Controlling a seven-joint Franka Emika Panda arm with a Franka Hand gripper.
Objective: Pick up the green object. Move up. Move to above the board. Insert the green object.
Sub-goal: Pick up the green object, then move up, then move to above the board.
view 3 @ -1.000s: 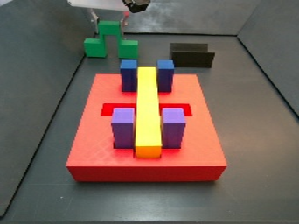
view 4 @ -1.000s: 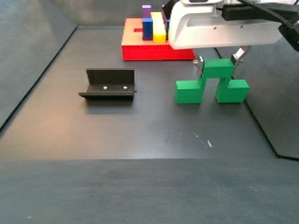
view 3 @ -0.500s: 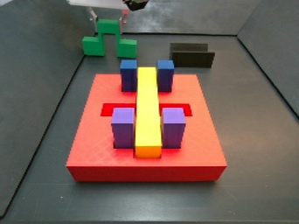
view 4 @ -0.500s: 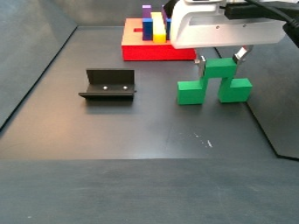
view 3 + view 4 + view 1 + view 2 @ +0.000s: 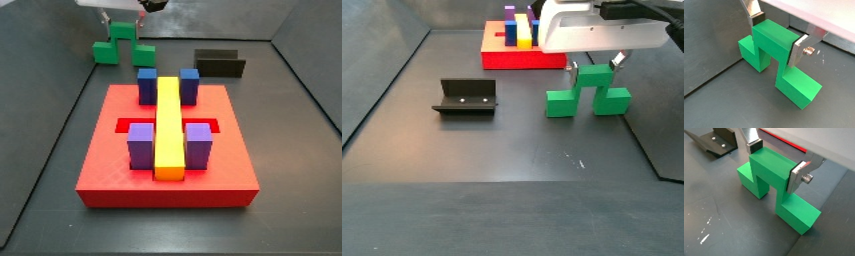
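The green object is a blocky piece with a taller centre and two lower side arms. My gripper is shut on its taller centre, one silver finger on each side, in both wrist views. In a side view the green object is under the gripper, in front of the board. I cannot tell if its arms still touch the floor. In a side view the board is a red slab with a yellow bar and blue and purple blocks; the green object is behind it.
The dark fixture stands on the floor left of the green object; it also shows behind the board's right corner in a side view and in a wrist view. Grey walls enclose the floor.
The gripper is still shut on the green object; I cannot tell if the object still touches the floor. The board and the fixture have not moved.
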